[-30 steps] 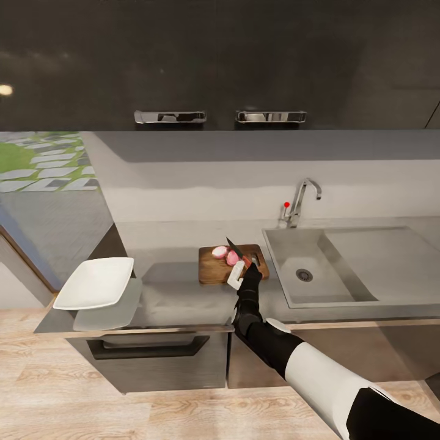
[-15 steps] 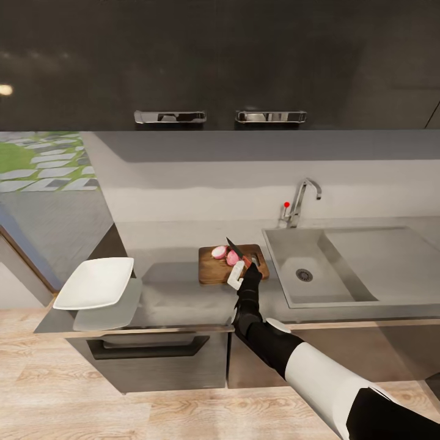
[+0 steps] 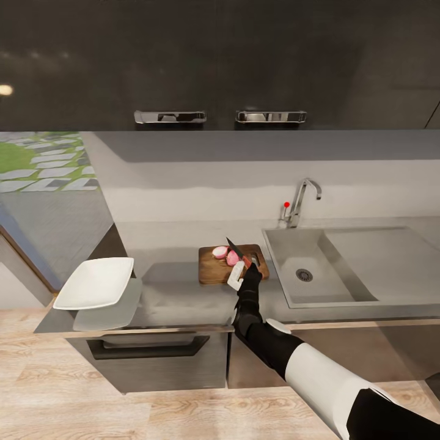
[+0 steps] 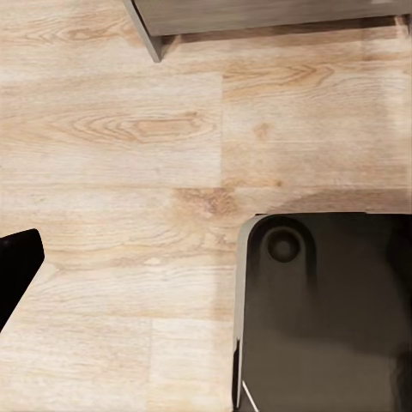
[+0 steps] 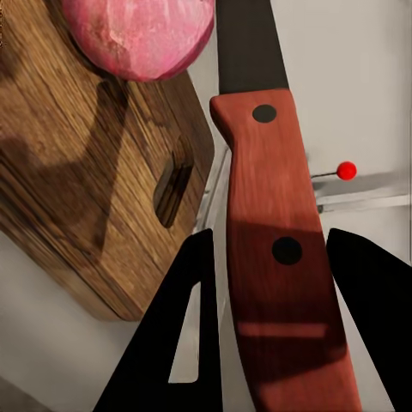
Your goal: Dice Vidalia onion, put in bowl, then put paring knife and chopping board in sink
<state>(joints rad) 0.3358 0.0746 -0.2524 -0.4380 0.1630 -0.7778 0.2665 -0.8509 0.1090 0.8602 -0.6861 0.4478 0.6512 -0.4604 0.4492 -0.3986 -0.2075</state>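
Observation:
The chopping board (image 3: 215, 269) lies on the countertop (image 3: 177, 293) just left of the sink (image 3: 287, 244). Two pink onion pieces (image 3: 220, 252) (image 3: 233, 258) rest on it; one pink piece (image 5: 142, 34) fills a corner of the right wrist view. My right gripper (image 3: 247, 264) (image 5: 268, 236) is over the board's sink-side end, shut on the paring knife's red handle (image 5: 279, 283). The dark blade (image 3: 233, 246) points up and away past the pieces. The white bowl (image 3: 96, 282) sits at the counter's far left end. One left finger (image 4: 17, 266) shows, spread wide over the floor.
The chrome faucet (image 3: 302, 198) with its red dot (image 3: 286, 204) stands behind the basin, whose drain (image 3: 304, 275) shows, with the drainboard (image 3: 379, 256) to its right. Dark wall cabinets (image 3: 220, 61) hang above. The robot's black base (image 4: 326, 309) rests on the wooden floor (image 4: 129, 129).

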